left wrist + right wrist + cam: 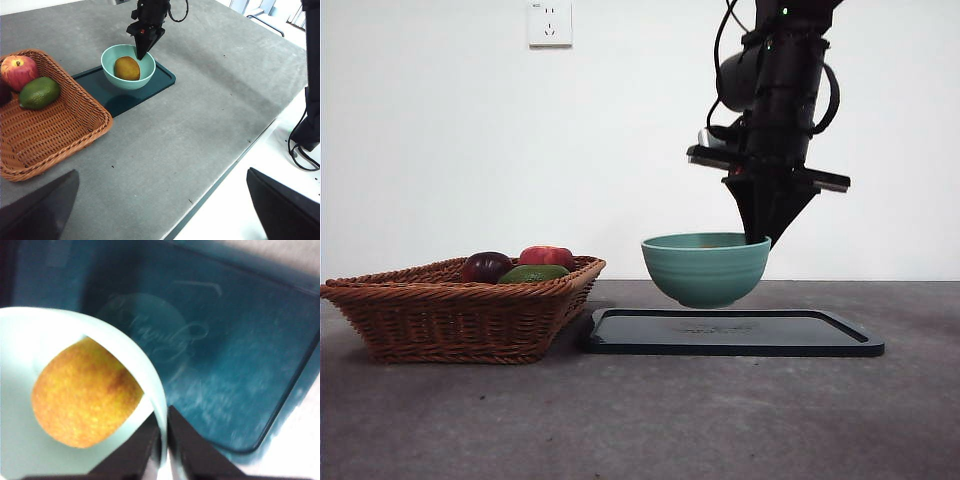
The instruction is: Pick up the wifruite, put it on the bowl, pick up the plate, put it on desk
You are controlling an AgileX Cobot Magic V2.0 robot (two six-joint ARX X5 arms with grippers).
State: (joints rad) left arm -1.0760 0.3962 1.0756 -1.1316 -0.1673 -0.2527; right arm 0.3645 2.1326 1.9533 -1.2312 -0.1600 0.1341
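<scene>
The pale teal bowl (705, 268) (112, 75) (20, 340) hangs just above a flat dark teal rectangular plate (800, 335) (165, 77) (240, 340), with its shadow on the plate. The orange-yellow wifruite (127, 68) (85, 395) lies inside the bowl. My right gripper (758, 238) (141, 54) (164, 440) comes down from above, shut on the bowl's rim with one jaw inside and one outside. My left gripper (160, 210) is open, high over the near edge of the grey desk (720, 420) (200, 125), far from the bowl.
A wicker basket (450, 320) (50, 135) stands to the left of the plate. It holds a red apple (548, 256) (19, 71), a green fruit (533, 273) (39, 92) and a dark purple fruit (486, 266). The desk's edge (240, 160) runs near the left arm.
</scene>
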